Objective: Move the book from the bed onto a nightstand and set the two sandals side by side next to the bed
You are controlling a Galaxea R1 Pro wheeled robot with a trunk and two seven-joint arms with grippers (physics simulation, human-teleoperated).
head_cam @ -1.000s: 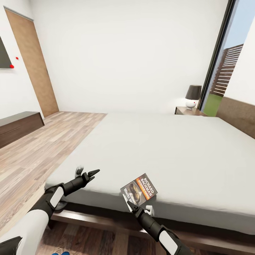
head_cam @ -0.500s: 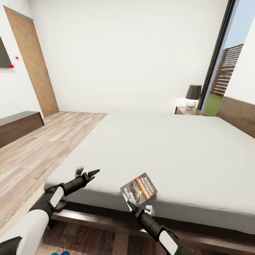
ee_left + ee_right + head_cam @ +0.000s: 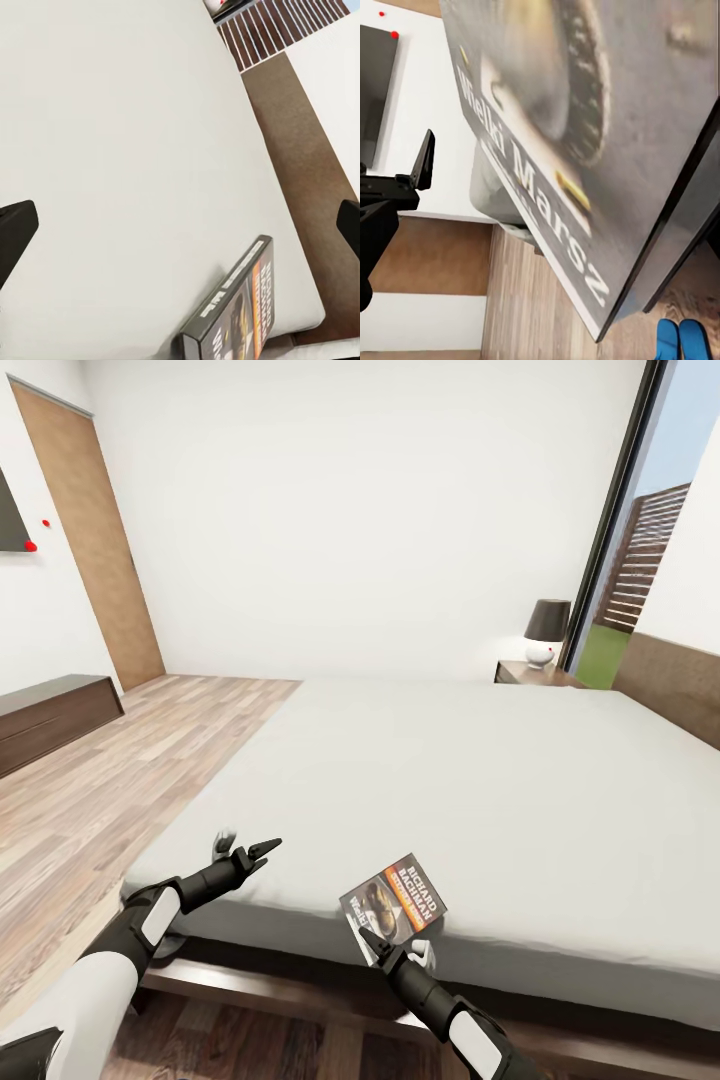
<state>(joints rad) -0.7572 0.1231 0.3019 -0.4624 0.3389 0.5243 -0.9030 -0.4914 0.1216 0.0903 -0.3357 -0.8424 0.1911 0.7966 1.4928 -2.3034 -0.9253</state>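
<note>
The book, dark with an orange band, rests at the near edge of the bed, its near end overhanging and tilted up. My right gripper is open around that near end. In the right wrist view the cover looms very close, with a dark finger along its edge. Both blue sandals lie close together on the floor below. My left gripper hovers open over the bed's near left corner. In the left wrist view its fingertips are spread wide, and the book is beyond them.
A nightstand with a dark-shaded lamp stands at the bed's far side by the window. The headboard runs along the right. A long low cabinet and a door are at the left across wood floor.
The head view has lifted slightly, so the blue sandal tips at its bottom edge have dropped out of the picture. Both arms and the book hold their places.
</note>
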